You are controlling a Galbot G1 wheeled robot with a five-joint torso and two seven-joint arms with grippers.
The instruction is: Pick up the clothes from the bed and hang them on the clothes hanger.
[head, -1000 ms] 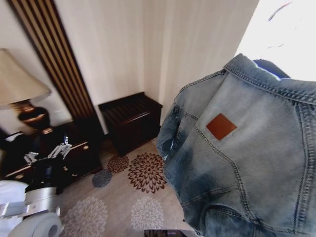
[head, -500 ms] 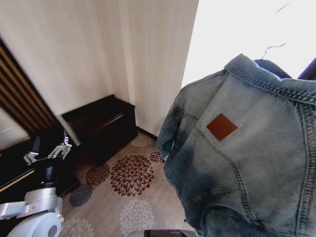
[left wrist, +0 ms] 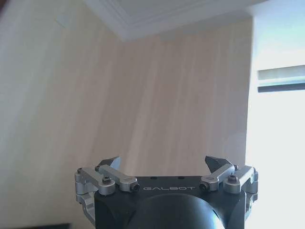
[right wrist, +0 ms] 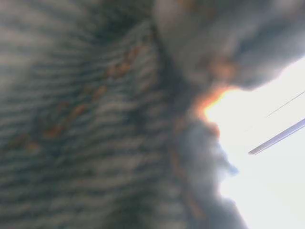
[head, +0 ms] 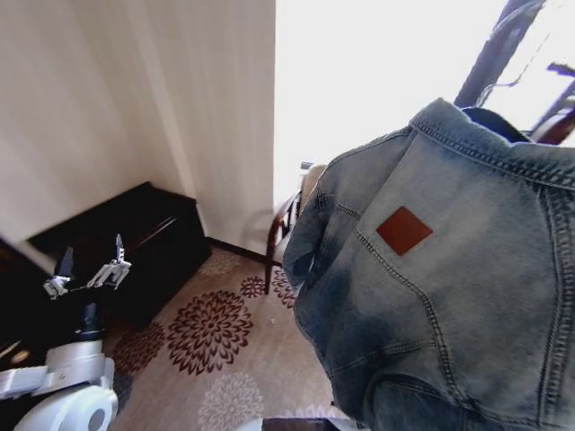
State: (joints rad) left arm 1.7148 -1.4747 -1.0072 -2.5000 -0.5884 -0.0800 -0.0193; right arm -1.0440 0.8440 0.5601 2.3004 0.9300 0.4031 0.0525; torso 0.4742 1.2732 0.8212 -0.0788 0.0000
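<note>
**Jacket aloft on the right, a hanger in sight**

I see the denim jacket (head: 449, 287) held high on my right, draping downward, back patch facing the camera; the right hand's grip I cannot tell. My left hand (head: 87, 274) waits low, spread wide, empty. Below: patterned carpet (head: 211, 328), dark bench (head: 117, 242); behind: bright window (head: 359, 81).

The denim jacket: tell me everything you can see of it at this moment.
The jacket is light-blue washed denim with orange-brown stitched seams. It hangs in the air on the robot's right, back side toward the head camera, collar up, a small brown patch just below it. One sleeve droops on its left. It hangs above the patterned carpet. The hanger in it is mostly hidden. The right wrist view shows its weave close up.
</note>
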